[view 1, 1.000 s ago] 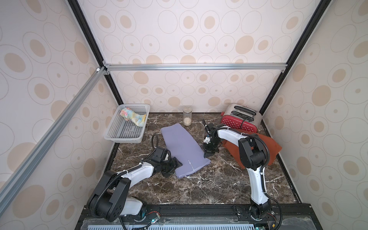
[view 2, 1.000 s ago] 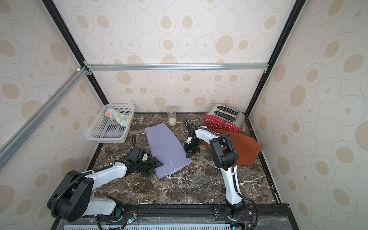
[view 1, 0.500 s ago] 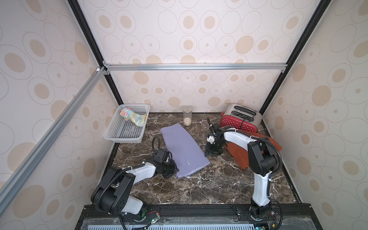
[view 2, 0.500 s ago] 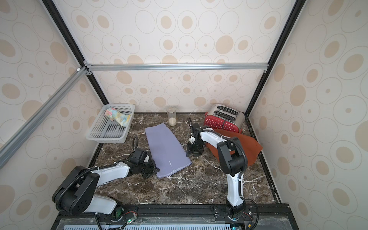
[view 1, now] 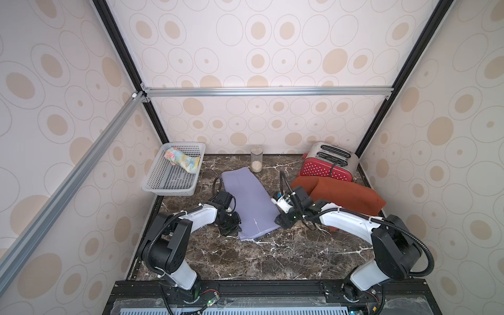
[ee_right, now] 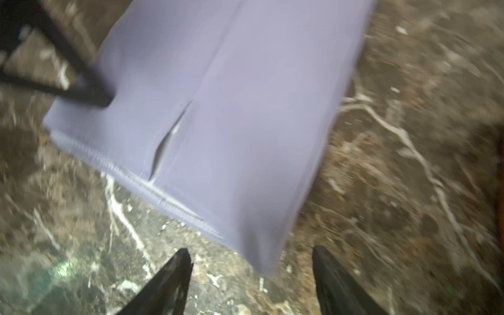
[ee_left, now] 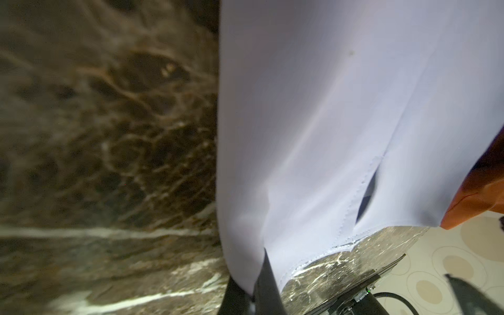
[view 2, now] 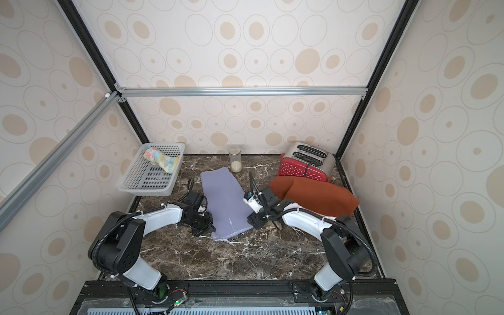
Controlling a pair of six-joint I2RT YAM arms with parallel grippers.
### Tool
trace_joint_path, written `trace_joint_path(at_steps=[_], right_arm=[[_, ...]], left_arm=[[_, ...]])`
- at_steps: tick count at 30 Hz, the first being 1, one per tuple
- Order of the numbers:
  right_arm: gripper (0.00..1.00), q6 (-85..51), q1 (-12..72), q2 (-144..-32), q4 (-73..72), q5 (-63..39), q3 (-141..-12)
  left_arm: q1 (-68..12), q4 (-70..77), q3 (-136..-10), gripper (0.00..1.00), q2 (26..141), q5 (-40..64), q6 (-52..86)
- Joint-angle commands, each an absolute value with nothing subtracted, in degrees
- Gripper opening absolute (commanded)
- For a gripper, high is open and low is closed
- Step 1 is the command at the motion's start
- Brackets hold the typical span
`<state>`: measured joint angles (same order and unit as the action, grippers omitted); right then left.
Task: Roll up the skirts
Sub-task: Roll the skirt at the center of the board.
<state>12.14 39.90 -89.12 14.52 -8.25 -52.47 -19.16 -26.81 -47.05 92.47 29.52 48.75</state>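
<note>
the lavender skirt lies flat on the tabletop, one end beside the jar. at its end away from the jar the left hand pinches one corner. the right hand stands wide beside the other.

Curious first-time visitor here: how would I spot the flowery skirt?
Find the white basket at the table's far left corner. The floral skirt lies bundled inside it. Unlike the plain lavender skirt and rust skirt, it is printed yellow, blue and pink.

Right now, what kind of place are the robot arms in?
Probably a mock kitchen built for robot testing: marbled countertop, red toaster and glass jar, boxed in by wallpapered panels.
</note>
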Motion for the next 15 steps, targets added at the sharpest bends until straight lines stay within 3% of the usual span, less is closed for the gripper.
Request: trace_joint_path(at_steps=[1, 9, 15], right_arm=[[0.71, 28.2, 43.9, -89.5, 6.8, -4.0, -51.2], [0.73, 41.7, 53.0, -94.3, -0.1, 4.8, -49.8], [0.73, 42.9, 55.4, -95.8, -0.6, 1.3, -50.0]], left_arm=[[-17.1, -35.7, -50.3, 0.00, 92.6, 31.2, 41.9], [-14.2, -40.2, -53.5, 0.00, 95.0, 36.2, 40.0], [-9.8, -41.0, -53.6, 0.00, 94.6, 40.0, 40.8]])
